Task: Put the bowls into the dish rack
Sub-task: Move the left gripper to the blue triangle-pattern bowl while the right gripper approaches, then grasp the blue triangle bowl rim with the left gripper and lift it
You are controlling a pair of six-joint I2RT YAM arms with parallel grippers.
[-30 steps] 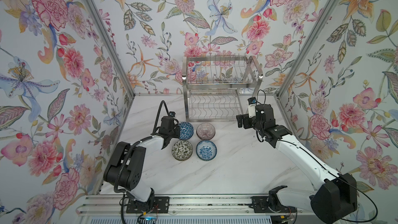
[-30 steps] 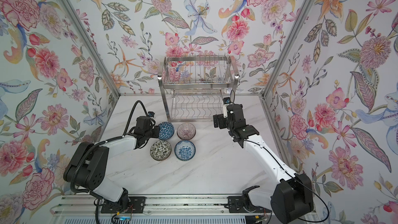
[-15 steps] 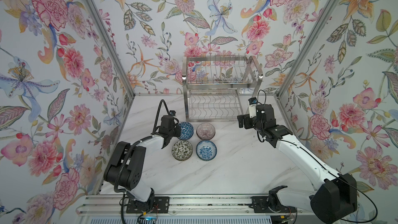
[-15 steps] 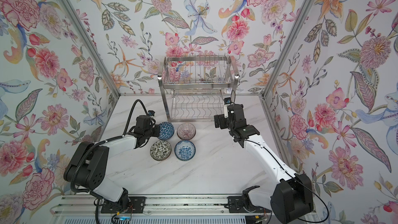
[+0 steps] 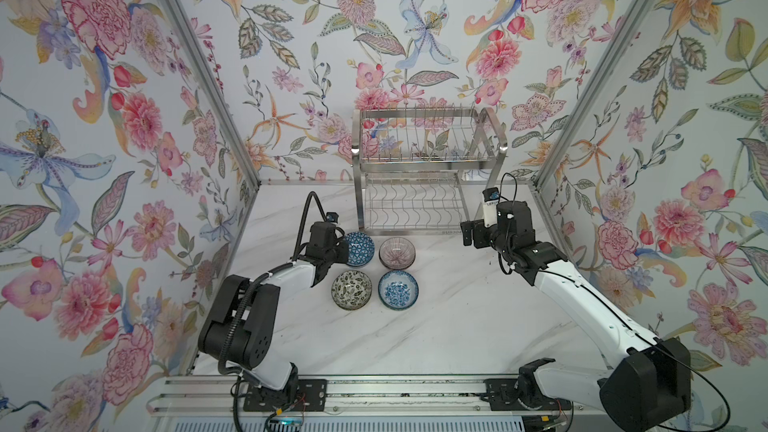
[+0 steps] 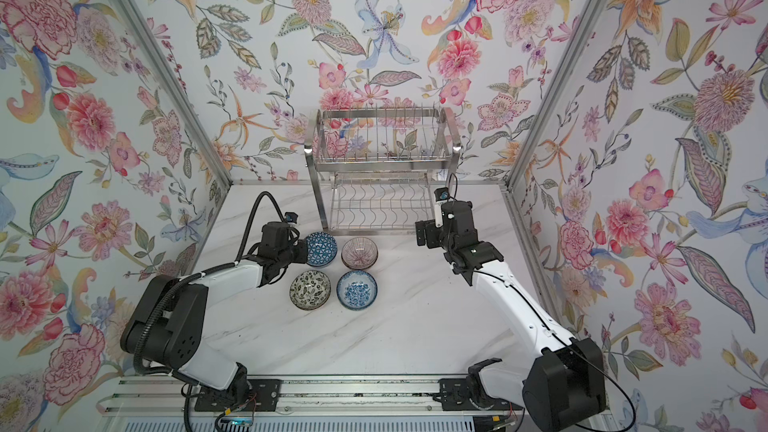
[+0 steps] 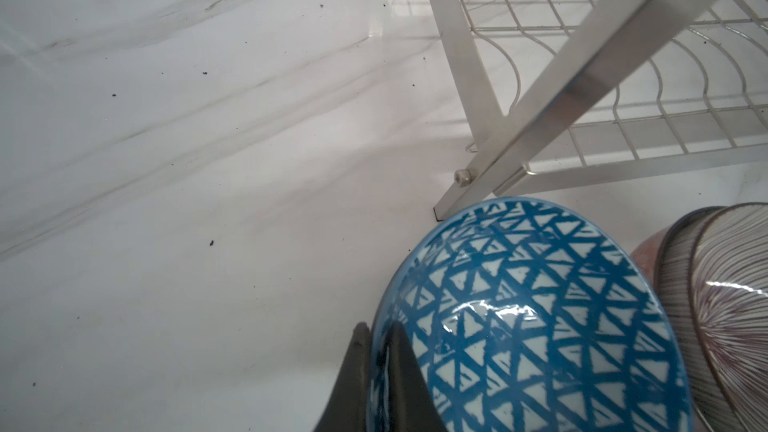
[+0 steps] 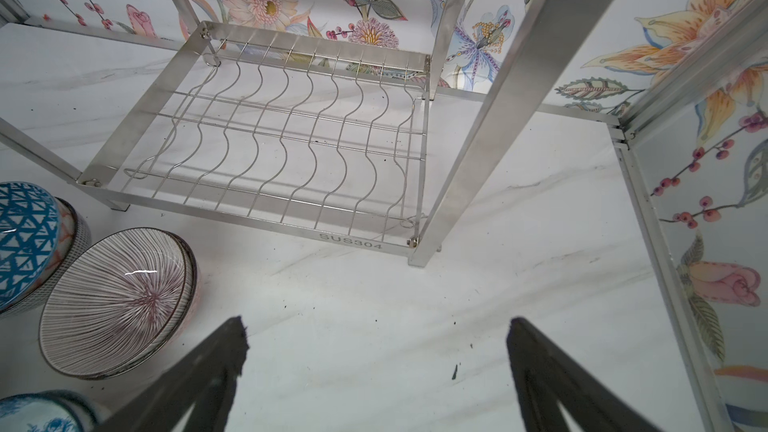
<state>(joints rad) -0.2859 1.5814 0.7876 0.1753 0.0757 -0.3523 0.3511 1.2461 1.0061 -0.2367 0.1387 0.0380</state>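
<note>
Beside steel wire rack (image 5: 428,167) | left gripper (image 7: 379,328) clamps glossy triangle-patterned bowl (image 7: 540,326) by rim, seemingly stacked | right gripper (image 8: 376,320) wide, empty

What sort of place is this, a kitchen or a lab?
Probably a staged test booth, not a real kitchen: floral wall panels framed by metal posts, two robot arms mounted on a rail, and a dish rack and bowls on a marble-look tabletop.

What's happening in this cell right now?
The left gripper is shut on the rim of the blue triangle bowl, which sits by a front leg of the dish rack. The purple lined bowl, leaf bowl and blue floral bowl sit untouched on the table. The right gripper hangs open over bare table in front of the rack. Both rack tiers are empty.
</note>
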